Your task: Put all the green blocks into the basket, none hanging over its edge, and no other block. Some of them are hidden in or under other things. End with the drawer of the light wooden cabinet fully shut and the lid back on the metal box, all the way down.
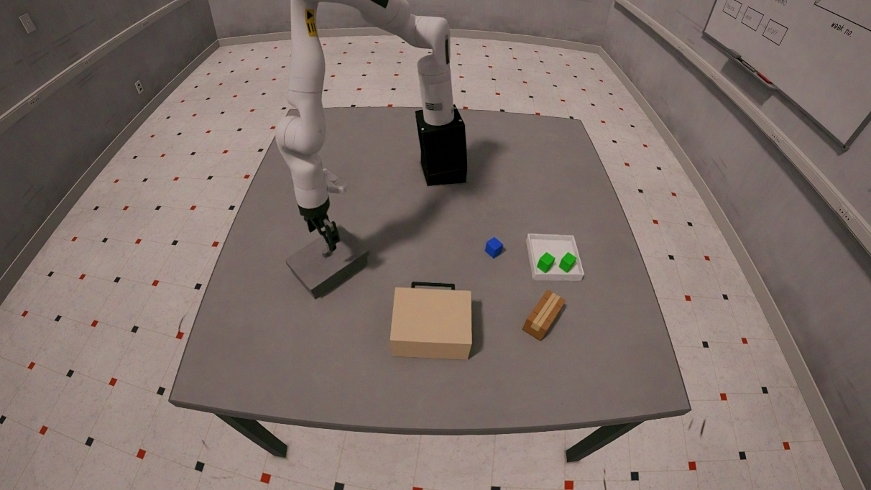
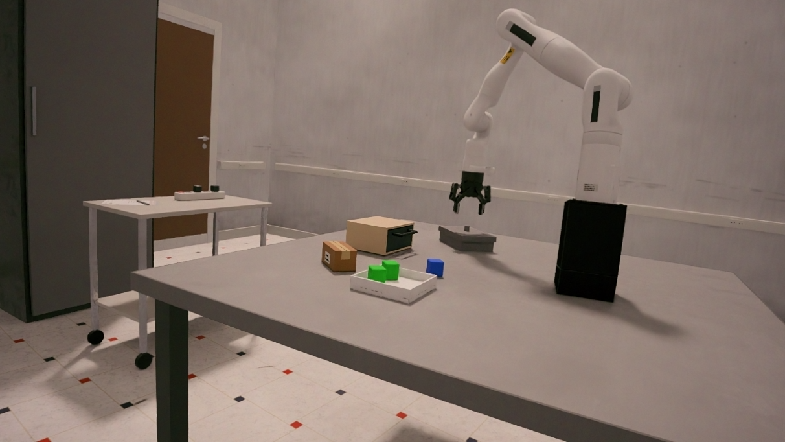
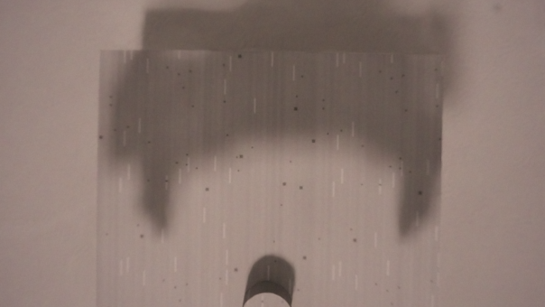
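Lid and Drawer Check: Open End Effector Above Metal Box

Note end effector (image 1: 330,242) (image 2: 470,210) above metal box (image 1: 342,280) (image 2: 466,245), with fingers wide apart and nothing between. See lid (image 1: 307,264) (image 2: 451,231) (image 3: 271,190) on box, knob (image 1: 327,252) (image 2: 466,228) (image 3: 267,300) upward, below and apart from fingertips (full seating not verifiable from these views). Find two green blocks (image 1: 546,262) (image 1: 567,262) (image 2: 377,273) (image 2: 390,269) inside white basket (image 1: 555,277) (image 2: 378,286), clear of its edge. Record blue block (image 1: 494,247) (image 2: 434,267) outside, near basket, on counter (image 1: 389,389) (image 2: 521,324). Note light wooden cabinet (image 1: 431,317) (image 2: 367,235), with dark drawer (image 2: 397,240) apparently shut and handle (image 1: 432,284) (image 2: 405,232) projecting. Log taped brown carton (image 1: 543,315) (image 2: 338,256) near basket (contents not visible).
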Robot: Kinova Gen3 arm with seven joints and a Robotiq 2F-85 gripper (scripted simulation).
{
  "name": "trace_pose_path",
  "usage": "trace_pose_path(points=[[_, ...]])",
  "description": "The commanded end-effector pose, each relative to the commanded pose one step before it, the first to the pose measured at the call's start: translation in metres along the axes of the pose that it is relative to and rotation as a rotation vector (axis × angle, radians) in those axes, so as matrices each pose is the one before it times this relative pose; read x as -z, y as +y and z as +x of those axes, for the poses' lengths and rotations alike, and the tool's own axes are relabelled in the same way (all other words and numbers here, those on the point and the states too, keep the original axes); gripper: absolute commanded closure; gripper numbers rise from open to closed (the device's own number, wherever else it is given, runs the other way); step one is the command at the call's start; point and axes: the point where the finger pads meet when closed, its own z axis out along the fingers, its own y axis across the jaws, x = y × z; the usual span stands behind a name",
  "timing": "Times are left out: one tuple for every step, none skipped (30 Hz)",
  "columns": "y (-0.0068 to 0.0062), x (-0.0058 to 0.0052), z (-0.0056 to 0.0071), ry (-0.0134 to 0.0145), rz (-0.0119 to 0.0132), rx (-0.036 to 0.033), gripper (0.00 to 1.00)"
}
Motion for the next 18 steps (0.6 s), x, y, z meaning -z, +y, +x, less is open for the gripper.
trace_pose_path(points=[[0.00021,0.01486,-0.00071,-0.00176,-0.00052,-0.00003,0.00],[0.00000,0.00348,0.00000,0.00000,0.00000,0.00001,0.00],[0.00000,0.00345,0.00000,0.00000,0.00000,0.00000,0.00],[0.00000,0.00341,0.00001,0.00000,0.00000,-0.00001,0.00],[0.00000,0.00335,-0.00001,0.00000,0.00000,0.00001,0.00],[0.00000,0.00328,0.00000,0.00000,0.00000,0.00000,0.00],[0.00000,0.00000,0.00000,0.00000,0.00000,0.00000,0.00],[0.00000,0.00000,0.00000,0.00000,0.00000,0.00000,0.00],[0.00000,0.00320,0.00001,0.00000,0.00000,-0.00001,0.00],[0.00000,0.00311,-0.00001,0.00000,0.00000,0.00001,0.00],[0.00000,0.00300,0.00000,0.00000,0.00000,0.00000,0.00],[0.00000,0.00288,0.00000,0.00000,0.00000,0.00000,0.00],[0.00000,0.00275,0.00000,0.00000,0.00000,0.00000,0.00],[0.00000,0.00261,0.00000,0.00000,0.00000,-0.00001,0.00],[0.00000,0.00247,0.00000,0.00000,0.00000,0.00001,0.00],[0.00000,0.00231,0.00000,0.00000,0.00000,-0.00001,0.00],[0.00000,0.00215,0.00000,0.00000,0.00000,0.00001,0.00],[0.00000,0.00199,0.00000,0.00000,0.00000,0.00000,0.00]])
